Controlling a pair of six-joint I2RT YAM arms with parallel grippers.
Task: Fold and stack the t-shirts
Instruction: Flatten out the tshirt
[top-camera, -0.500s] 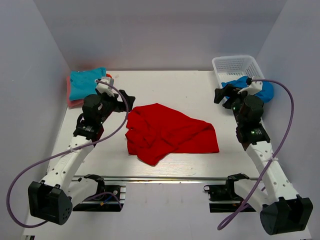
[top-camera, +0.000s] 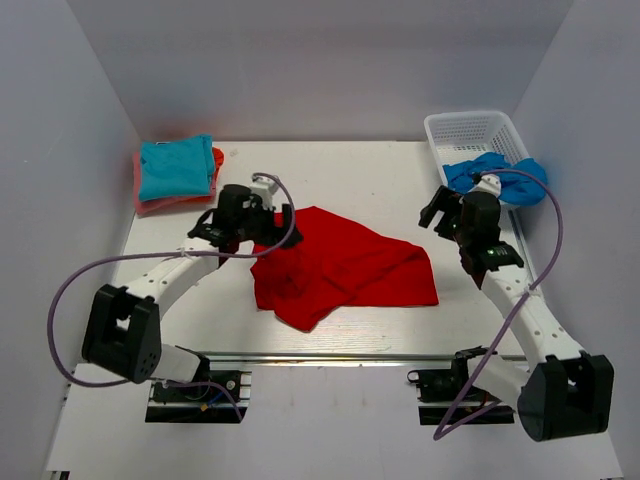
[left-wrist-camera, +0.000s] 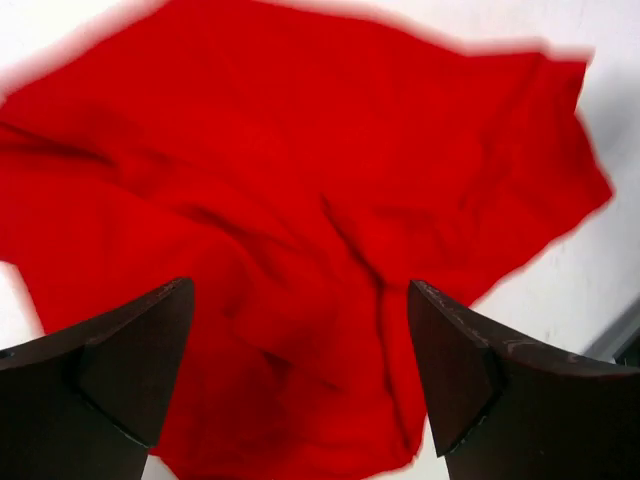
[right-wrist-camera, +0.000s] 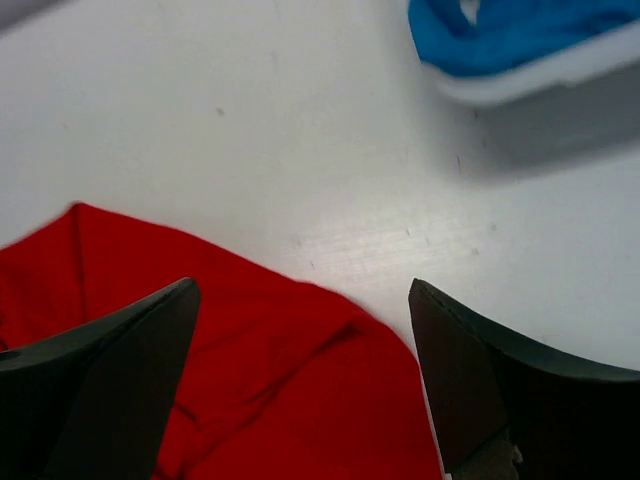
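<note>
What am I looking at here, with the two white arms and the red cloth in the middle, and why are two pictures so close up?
These are two robot arms bolted at the near edge of a white table. The wide picture comes from a fixed camera above and behind them: the left arm is on the left and the right arm on the right. The close-ups come from a small camera on each wrist, and the dark wedges at the bottom are that arm's own jaws. Both pairs of jaws stand open and hold nothing. A crumpled red t-shirt lies in the middle, with the left arm's jaws over its left edge. At far left, a folded turquoise t-shirt lies on an orange-pink one. At far right, a white mesh basket has blue cloth spilling out.
</note>
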